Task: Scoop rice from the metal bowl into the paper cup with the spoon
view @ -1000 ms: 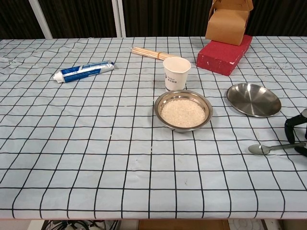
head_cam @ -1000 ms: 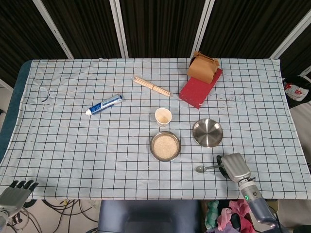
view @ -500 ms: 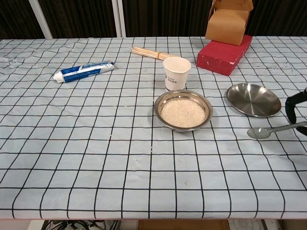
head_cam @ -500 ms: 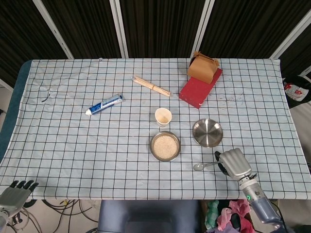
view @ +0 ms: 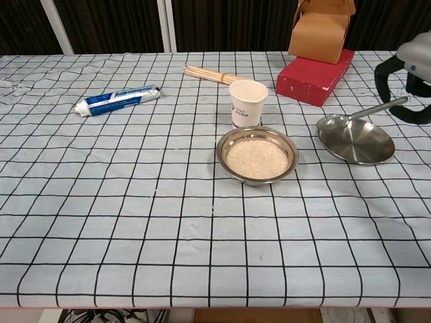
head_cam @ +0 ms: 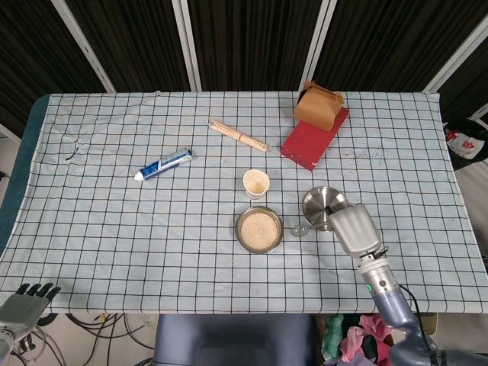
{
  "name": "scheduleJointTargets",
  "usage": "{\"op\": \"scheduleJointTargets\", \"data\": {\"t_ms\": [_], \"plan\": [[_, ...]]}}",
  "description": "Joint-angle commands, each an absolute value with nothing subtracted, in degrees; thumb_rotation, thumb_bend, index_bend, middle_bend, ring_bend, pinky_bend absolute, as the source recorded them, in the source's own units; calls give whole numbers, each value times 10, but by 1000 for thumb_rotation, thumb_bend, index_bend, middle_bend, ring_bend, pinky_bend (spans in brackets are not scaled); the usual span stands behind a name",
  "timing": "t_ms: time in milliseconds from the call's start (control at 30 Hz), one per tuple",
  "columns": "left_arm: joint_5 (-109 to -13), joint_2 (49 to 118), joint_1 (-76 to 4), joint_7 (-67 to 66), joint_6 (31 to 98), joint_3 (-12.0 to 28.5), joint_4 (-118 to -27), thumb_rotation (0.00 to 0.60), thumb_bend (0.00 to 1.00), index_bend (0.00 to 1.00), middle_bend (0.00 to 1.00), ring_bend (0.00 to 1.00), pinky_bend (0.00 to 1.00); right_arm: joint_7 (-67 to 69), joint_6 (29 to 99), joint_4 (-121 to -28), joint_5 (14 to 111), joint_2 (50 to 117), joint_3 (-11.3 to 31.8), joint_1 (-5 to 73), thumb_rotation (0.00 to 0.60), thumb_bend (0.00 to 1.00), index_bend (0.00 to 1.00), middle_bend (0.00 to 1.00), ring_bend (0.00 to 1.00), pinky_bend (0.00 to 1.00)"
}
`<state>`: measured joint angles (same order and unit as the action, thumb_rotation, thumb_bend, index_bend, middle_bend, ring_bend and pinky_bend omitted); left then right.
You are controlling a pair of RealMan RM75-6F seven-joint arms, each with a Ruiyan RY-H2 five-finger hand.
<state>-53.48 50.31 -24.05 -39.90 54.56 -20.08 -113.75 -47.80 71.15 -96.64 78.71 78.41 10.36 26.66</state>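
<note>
A metal bowl of rice [head_cam: 258,229] [view: 258,156] sits mid-table, with a white paper cup [head_cam: 256,184] [view: 247,102] upright just behind it. My right hand [head_cam: 353,229] [view: 408,73] holds a metal spoon [head_cam: 303,226] [view: 355,115] by its handle, raised above the table to the right of the rice bowl. The spoon's bowl points left toward the rice and looks empty. My left hand [head_cam: 25,299] is at the table's front left corner with fingers spread, holding nothing.
An empty metal dish [head_cam: 323,203] [view: 356,140] lies right of the rice bowl, under the spoon. A red box [head_cam: 313,137] with a brown carton [head_cam: 318,106] stands at the back right. Chopsticks [head_cam: 237,136] and a toothpaste tube [head_cam: 163,165] lie further back and left.
My right hand has lifted the spoon off the table near the front edge and carried it up and left, toward the rice bowl. The left hand has not moved.
</note>
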Motion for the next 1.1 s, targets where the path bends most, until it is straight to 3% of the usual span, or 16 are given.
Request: {"op": "scheduleJointTargets", "data": {"t_ms": [33, 667, 1100], "plan": [[-535, 503, -241, -398, 545, -201, -1137, 600, 62, 0, 0, 0, 0, -546, 720, -936, 780, 827, 119, 295, 600, 400, 619, 1000, 1000, 1000], [-541, 501, -241, -393, 545, -200, -1136, 600, 61, 0, 0, 0, 0, -694, 724, -841, 778, 922, 126, 354, 600, 407, 623, 1000, 1000, 1000], [-538, 502, -242, -395, 542, -199, -1136, 600, 61, 0, 0, 0, 0, -713, 745, -788, 829, 948, 93, 364, 600, 413, 631, 1000, 1000, 1000]]}}
